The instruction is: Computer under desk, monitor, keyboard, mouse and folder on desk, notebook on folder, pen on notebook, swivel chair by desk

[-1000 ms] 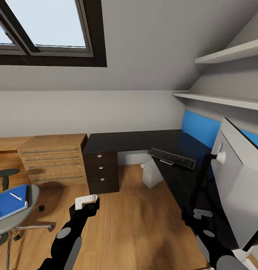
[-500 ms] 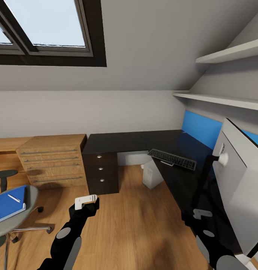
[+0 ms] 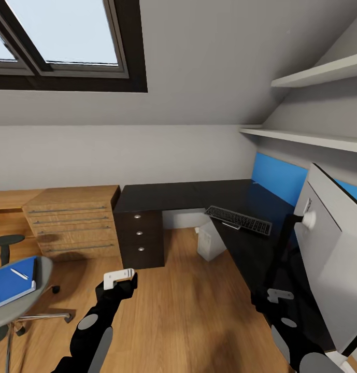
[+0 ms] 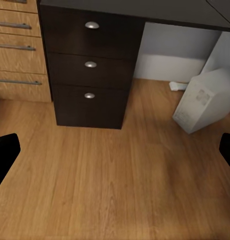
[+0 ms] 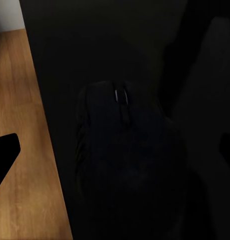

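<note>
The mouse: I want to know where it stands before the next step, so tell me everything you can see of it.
The mouse is black, rounded and matte, with a small pale-edged scroll wheel between its two buttons. In the right wrist view it lies flat on the black desk, near the edge over the wooden floor, and only the desk touches it. The right gripper hangs above it with its jaws spread wide, one fingertip over the floor. Black on black, its outline is faint.

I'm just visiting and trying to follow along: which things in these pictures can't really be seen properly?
- Monitor, head view: its screen faces away and the right edge cuts it off.
- Swivel chair, head view: cut by the left edge; the blue folder is partly cropped.
- Mouse, right wrist view: black on the black desk, so its outline is hard to trace.
- Right claw, head view: dark against the desk, so open or shut is unclear.
- Computer, head view: partly hidden under the desk.
</note>
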Controlling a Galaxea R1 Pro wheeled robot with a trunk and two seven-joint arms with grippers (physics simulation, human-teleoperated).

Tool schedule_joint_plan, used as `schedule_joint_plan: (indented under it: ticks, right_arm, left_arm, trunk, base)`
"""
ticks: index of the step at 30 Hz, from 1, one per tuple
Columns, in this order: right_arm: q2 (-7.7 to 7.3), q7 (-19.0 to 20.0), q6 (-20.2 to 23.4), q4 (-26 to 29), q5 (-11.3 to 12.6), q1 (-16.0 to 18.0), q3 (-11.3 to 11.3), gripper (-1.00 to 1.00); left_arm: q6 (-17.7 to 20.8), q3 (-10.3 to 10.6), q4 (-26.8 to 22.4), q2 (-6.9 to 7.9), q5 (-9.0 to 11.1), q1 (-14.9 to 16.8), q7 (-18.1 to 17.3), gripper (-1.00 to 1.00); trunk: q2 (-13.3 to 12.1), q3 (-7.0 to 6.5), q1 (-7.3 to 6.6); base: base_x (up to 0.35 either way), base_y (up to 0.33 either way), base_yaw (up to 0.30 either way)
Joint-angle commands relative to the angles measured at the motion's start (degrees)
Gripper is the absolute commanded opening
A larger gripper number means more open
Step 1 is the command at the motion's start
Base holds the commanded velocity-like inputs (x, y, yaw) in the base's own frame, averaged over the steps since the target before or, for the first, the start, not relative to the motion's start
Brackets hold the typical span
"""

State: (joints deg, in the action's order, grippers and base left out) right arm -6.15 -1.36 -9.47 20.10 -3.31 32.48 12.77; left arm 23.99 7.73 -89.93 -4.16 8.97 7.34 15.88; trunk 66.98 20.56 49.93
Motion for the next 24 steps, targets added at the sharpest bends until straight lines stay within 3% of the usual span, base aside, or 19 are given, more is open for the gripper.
schedule_joint_plan:
  ticks: [1,5,24]
  right_arm:
    - [0.02,-0.05,-0.20,-0.06,-0.36,0.06,0.24,1.00]
    - [0.00,-0.01,-0.20,-0.06,-0.37,0.06,0.24,1.00]
    - [-0.13,0.31,-0.13,-0.06,-0.25,0.04,0.33,1.00]
  left_arm:
    - [0.19,0.09,-0.13,-0.03,0.60,0.04,0.50,1.00]
    - [0.18,0.09,-0.21,-0.11,0.61,0.04,0.53,1.00]
    - [0.18,0.09,-0.16,-0.07,0.64,0.04,0.55,1.00]
  trunk:
    - [0.04,0.07,0.00]
    - [1.65,0.78,0.88]
    - [1.65,0.78,0.88]
  base:
    - [0.000,0.000,0.000]
    - [0.000,0.000,0.000]
    - [0.000,0.000,0.000]
